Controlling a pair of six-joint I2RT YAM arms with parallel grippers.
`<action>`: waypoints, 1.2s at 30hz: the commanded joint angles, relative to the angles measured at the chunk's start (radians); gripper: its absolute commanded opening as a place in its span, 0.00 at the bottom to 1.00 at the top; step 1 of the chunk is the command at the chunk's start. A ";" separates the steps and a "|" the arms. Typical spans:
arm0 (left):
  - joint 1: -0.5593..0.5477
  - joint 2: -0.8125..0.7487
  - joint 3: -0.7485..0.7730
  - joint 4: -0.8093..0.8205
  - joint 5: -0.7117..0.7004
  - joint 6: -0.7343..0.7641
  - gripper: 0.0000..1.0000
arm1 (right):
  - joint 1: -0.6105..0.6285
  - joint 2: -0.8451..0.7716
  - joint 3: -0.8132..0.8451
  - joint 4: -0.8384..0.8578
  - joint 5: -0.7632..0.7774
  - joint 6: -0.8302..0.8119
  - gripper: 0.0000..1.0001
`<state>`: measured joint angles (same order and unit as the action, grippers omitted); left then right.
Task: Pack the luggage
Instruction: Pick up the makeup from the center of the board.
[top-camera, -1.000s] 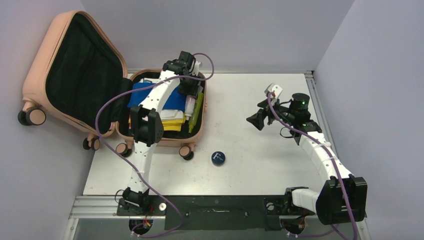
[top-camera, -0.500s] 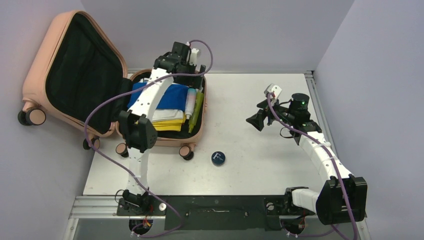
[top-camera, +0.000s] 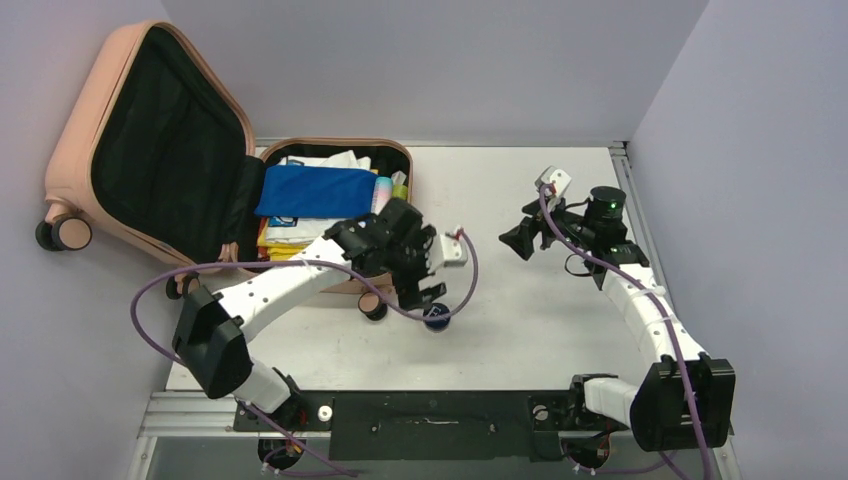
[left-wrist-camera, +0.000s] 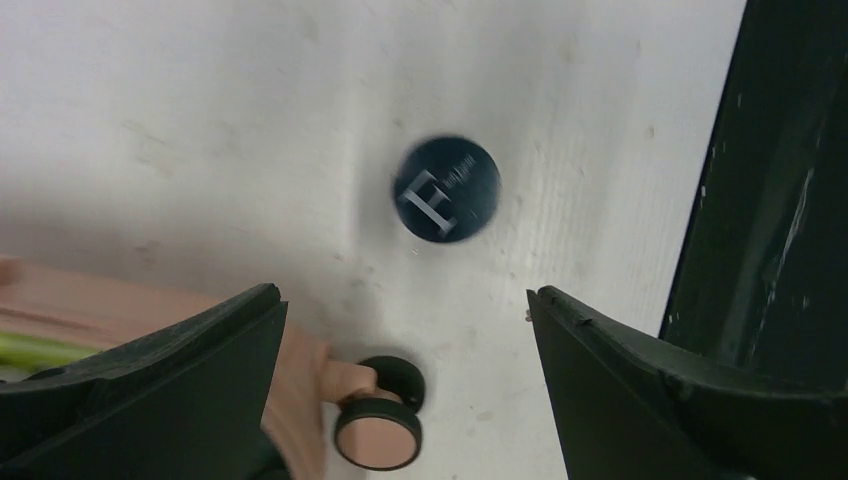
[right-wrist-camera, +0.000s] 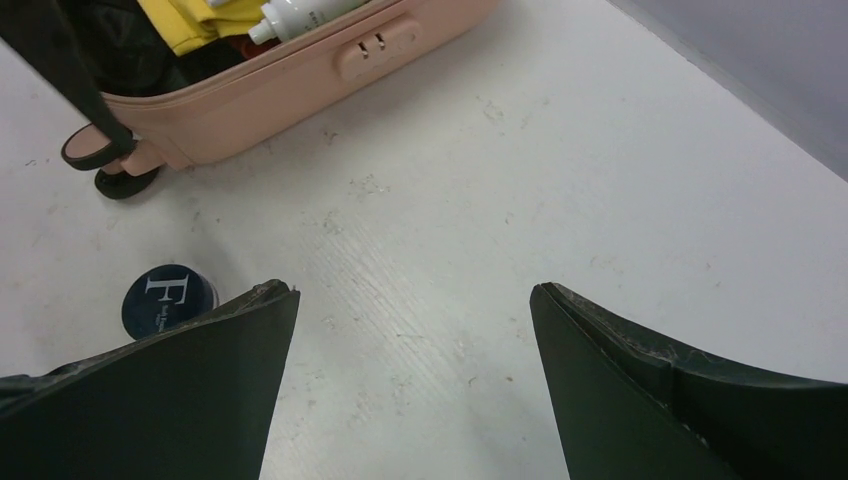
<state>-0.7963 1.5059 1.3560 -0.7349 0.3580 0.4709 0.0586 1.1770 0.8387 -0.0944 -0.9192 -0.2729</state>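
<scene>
The luggage (top-camera: 90, 120), a salmon-pink suitcase, lies open at the back left, its black-lined lid leaning on the wall. Its base (top-camera: 403, 165) holds a blue cloth (top-camera: 315, 190), yellow and white folded things and a white bottle (right-wrist-camera: 300, 12). A small dark blue round tin marked "F" (top-camera: 436, 318) (left-wrist-camera: 446, 189) (right-wrist-camera: 168, 298) lies on the table to the right of the suitcase's front right caster (top-camera: 372, 306) (left-wrist-camera: 378, 440). My left gripper (top-camera: 425, 290) (left-wrist-camera: 402, 293) hangs open well above the tin, holding nothing. My right gripper (top-camera: 520, 240) (right-wrist-camera: 415, 287) hovers open and empty to the right, pointing toward the suitcase.
A black strip (top-camera: 430, 410) (left-wrist-camera: 790, 200) runs along the table's near edge by the arm bases. Walls close the table at the back and right. The left arm's purple cable (top-camera: 470, 275) loops over the table near the tin.
My left arm has left the suitcase's back right corner and swung out to the front, slightly up toward the tin, with its jaws opened wide. The right arm has barely moved.
</scene>
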 joint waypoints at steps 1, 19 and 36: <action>-0.026 0.001 -0.156 0.129 0.072 0.141 0.96 | -0.039 -0.037 0.057 0.019 0.026 0.003 0.90; -0.098 0.323 -0.117 0.264 -0.004 0.078 0.96 | -0.109 -0.033 0.065 0.012 0.009 0.016 0.90; -0.100 0.393 0.014 0.055 0.019 0.094 0.13 | -0.109 -0.028 0.071 0.002 -0.003 0.007 0.90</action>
<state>-0.8906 1.9095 1.3060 -0.6113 0.3553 0.5602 -0.0463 1.1698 0.8642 -0.1143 -0.8936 -0.2535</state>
